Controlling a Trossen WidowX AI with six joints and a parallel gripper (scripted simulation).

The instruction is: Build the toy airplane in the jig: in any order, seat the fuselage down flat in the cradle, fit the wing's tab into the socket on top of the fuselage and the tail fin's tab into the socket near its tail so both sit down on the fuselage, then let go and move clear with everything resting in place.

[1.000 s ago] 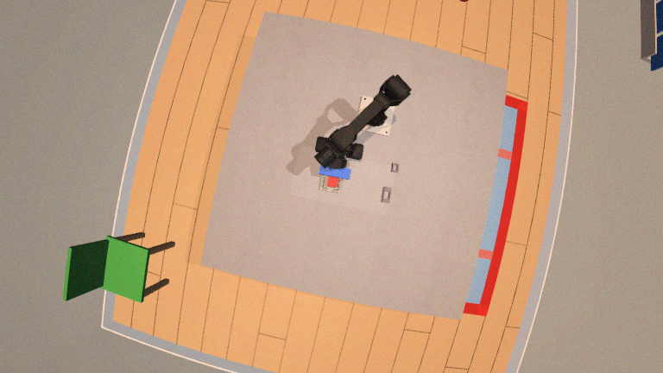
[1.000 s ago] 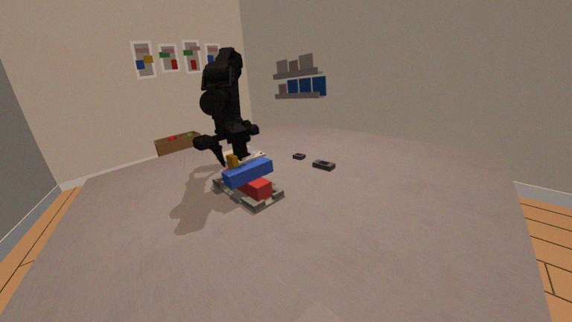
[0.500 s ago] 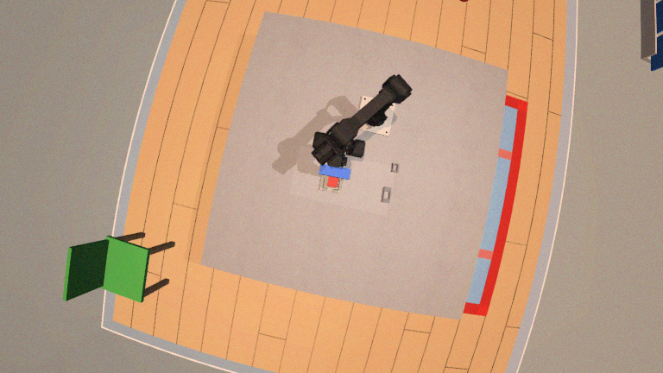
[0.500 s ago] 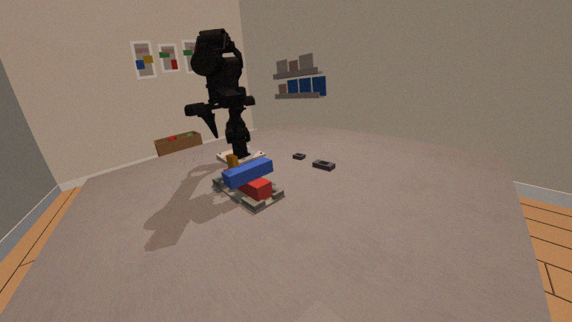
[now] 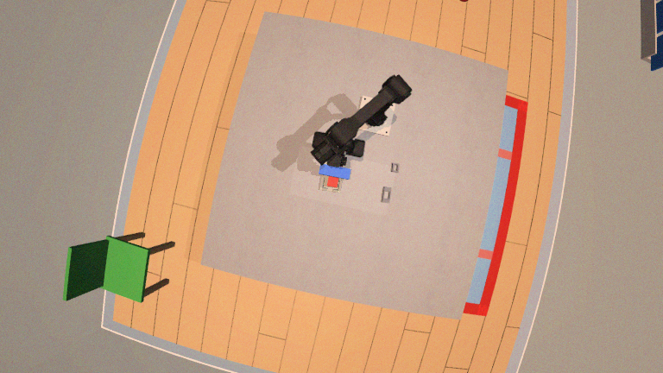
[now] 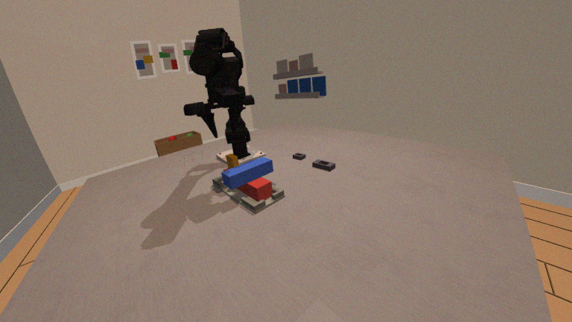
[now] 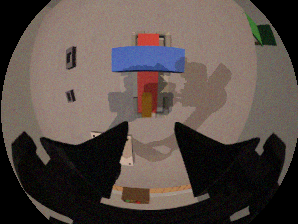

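The red fuselage (image 5: 332, 181) (image 6: 260, 190) (image 7: 148, 80) lies lengthwise in the grey cradle jig (image 5: 320, 186) (image 6: 278, 194) (image 7: 167, 41), looking level. The blue wing (image 5: 334, 172) (image 6: 247, 172) (image 7: 148, 59) lies crosswise on top of the fuselage, with no clear gap under it. The yellow-brown tail fin (image 6: 232, 161) (image 7: 146, 104) stands upright near the fuselage's tail end; the arm hides it in the top view. The tabs and sockets are hidden. My gripper (image 7: 151, 125) is open and empty, raised above the tail end, touching none of the parts.
Two small dark holders stand beside the jig: a larger one (image 5: 386, 194) (image 6: 323, 165) (image 7: 71, 58) and a smaller one (image 5: 394, 167) (image 6: 299, 156) (image 7: 70, 95). The arm's pale base plate (image 5: 385, 129) (image 7: 128, 152) is behind the tail end.
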